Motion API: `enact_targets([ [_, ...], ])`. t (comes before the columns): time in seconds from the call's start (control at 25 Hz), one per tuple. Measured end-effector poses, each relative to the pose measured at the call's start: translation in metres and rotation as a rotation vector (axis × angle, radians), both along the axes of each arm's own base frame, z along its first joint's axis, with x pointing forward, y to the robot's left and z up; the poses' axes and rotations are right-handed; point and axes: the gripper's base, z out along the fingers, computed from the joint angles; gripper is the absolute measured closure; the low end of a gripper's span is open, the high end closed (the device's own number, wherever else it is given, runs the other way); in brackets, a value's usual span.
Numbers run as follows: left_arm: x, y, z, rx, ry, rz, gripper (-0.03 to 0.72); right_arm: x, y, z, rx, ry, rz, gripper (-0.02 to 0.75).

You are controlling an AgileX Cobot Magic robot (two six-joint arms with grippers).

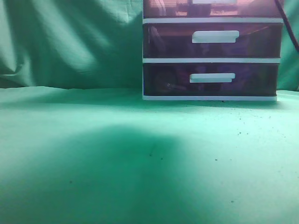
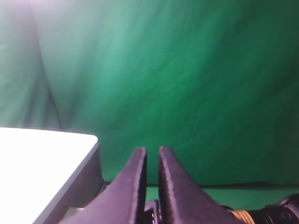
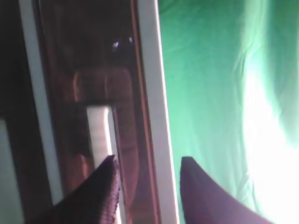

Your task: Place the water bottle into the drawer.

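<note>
The reddish-pink drawer (image 1: 168, 8) is the top one of the white-framed unit (image 1: 210, 60), cut off by the top edge of the exterior view. In the right wrist view its front (image 3: 124, 93) and white bar handle (image 3: 99, 135) stand close ahead, seen turned on their side. My right gripper (image 3: 148, 161) is open, with one fingertip by the handle and the other past the white frame edge (image 3: 152, 93). My left gripper (image 2: 152, 150) is shut and empty, in the air before the green cloth. No water bottle shows in any view. Neither gripper shows in the exterior view.
Two darker purple drawers (image 1: 163, 42) (image 1: 163, 79) sit below the reddish one. Green cloth covers the table (image 1: 117, 154) and the backdrop. A white flat-topped surface (image 2: 32, 158) lies left of the left gripper. A dark cable (image 1: 287, 23) hangs at the unit's right.
</note>
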Motion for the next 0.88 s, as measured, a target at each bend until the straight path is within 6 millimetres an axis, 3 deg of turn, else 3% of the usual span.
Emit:
enact_targets([
  [0.2, -0.03, 0.009, 0.029, -0.012, -0.001, -0.062, 0.634, -0.05, 0.026, 0.005, 0.062, 0.028, 0.095, 0.461],
  [0.4, -0.077, 0.024, 0.064, -0.002, 0.008, -0.167, 0.634, -0.106, 0.037, 0.032, 0.286, 0.061, 0.147, 0.461],
  [0.48, -0.097, 0.03, 0.076, 0.007, -0.002, -0.204, 0.634, -0.124, 0.037, 0.045, 0.429, 0.105, 0.148, 0.577],
  [0.52, -0.104, 0.033, 0.081, 0.005, -0.011, -0.209, 0.688, -0.131, 0.035, 0.051, 0.506, 0.135, 0.143, 0.631],
  [0.64, -0.13, 0.043, 0.101, -0.006, -0.066, -0.22, 0.688, -0.15, 0.027, 0.065, 0.686, 0.239, 0.153, 0.738],
  [0.88, -0.196, 0.07, 0.136, -0.036, -0.179, -0.223, 0.688, -0.177, 0.008, 0.086, 0.86, 0.34, 0.203, 0.738],
])
